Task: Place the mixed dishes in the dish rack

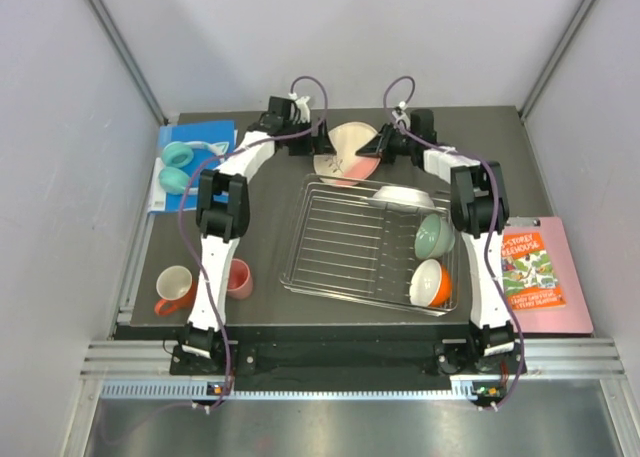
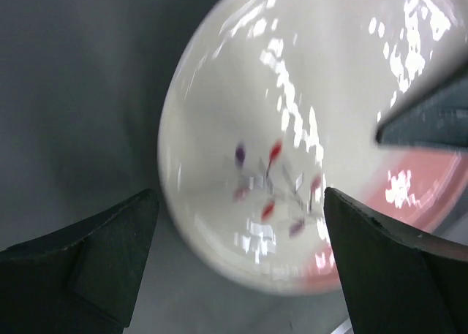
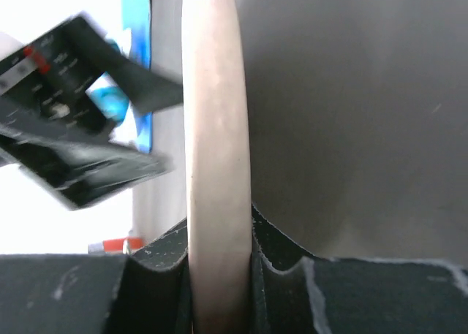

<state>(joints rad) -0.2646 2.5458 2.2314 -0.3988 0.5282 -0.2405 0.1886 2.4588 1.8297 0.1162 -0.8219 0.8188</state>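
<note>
Clamped on the rim of the pink-and-cream plate [image 3: 216,129], my right gripper [image 3: 217,239] has a finger pressed on each face, and from my right wrist I see the plate edge-on, standing upright between them. From above, that plate [image 1: 345,152] sits just beyond the far edge of the dish rack [image 1: 300,277], tilted up off the flat, with my right gripper [image 1: 372,147] on its right side. I cannot tell whether its lower edge touches the table.

My left gripper [image 1: 305,137] hangs just beyond the rack's far-left corner, at the plate's other side, jaws spread wide and holding nothing. From my left wrist the plate's cream face [image 2: 292,129] with its small red and purple marks fills the space ahead of my open left gripper [image 2: 239,202], and the pink band shows at its lower right.

Inside the rack, along its right side, the white plate [image 1: 400,197] leans at the far end, the mint-green bowl [image 1: 433,237] sits in the middle, and the orange bowl [image 1: 430,284] lies on its side at the near end. Left of the rack, near its front corner, stands the pink cup [image 1: 238,277], and farther left of it the orange mug [image 1: 175,287]
</note>
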